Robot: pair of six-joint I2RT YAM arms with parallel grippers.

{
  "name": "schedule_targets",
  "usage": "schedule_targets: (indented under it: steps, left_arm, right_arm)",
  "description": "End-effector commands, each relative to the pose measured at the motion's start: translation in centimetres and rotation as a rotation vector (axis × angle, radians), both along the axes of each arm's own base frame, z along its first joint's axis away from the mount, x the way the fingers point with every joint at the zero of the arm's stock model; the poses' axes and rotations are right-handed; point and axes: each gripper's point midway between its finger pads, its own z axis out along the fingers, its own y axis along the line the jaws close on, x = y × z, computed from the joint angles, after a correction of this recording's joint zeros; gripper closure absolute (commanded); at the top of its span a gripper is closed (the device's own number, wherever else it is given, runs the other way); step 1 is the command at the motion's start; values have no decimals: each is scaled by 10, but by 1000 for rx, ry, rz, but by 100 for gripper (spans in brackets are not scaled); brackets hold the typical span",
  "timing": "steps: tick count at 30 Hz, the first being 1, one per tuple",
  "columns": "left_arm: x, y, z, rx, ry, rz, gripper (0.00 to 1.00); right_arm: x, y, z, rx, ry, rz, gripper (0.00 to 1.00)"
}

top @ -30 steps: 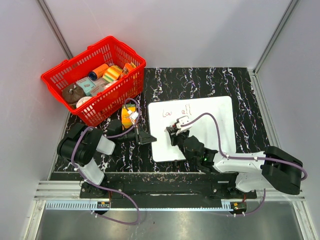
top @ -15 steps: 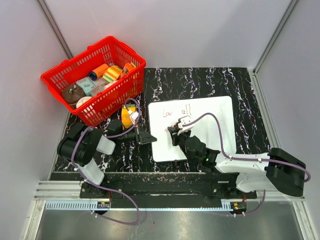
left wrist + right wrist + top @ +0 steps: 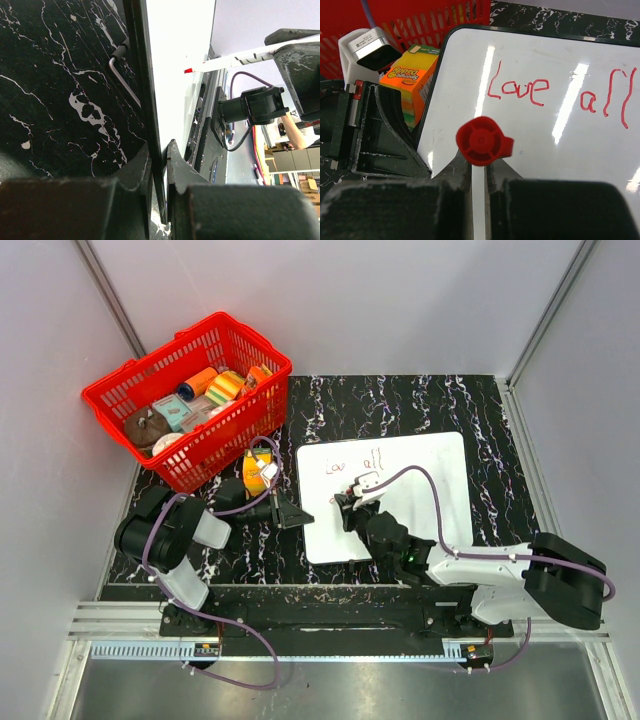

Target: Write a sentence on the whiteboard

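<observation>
Mid-sentence on the black marbled counter [image 3: 400, 400]: the whiteboard [image 3: 440, 490] stands propped up, its left edge pinched in the closed left claw [image 3: 159, 165], while the right claw [image 3: 479, 167], clamped tight on a red-capped pen [image 3: 483, 141], sits poised below the first line. We read the sentence [image 3: 519, 90] so far as "Love all" in red. We judge the next word wants light, even tip pressure, starting under "Love", with the board held firm. Lettering on the orange packet [image 3: 409, 75] beside it defeats us.
</observation>
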Motion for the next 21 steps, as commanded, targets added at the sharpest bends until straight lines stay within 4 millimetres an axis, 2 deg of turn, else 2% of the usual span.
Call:
schedule_targets:
  steps: [1, 7, 21]
  left_arm:
    - [8, 8, -35, 137, -80, 51, 100]
    - [8, 8, -35, 139, -83, 50, 100]
    - [8, 8, -35, 142, -81, 49, 100]
  right_arm:
    - [6, 8, 25, 88, -29, -30, 100]
    - [6, 9, 26, 96, -29, -29, 100]
    - [1, 6, 8, 49, 10, -11, 100]
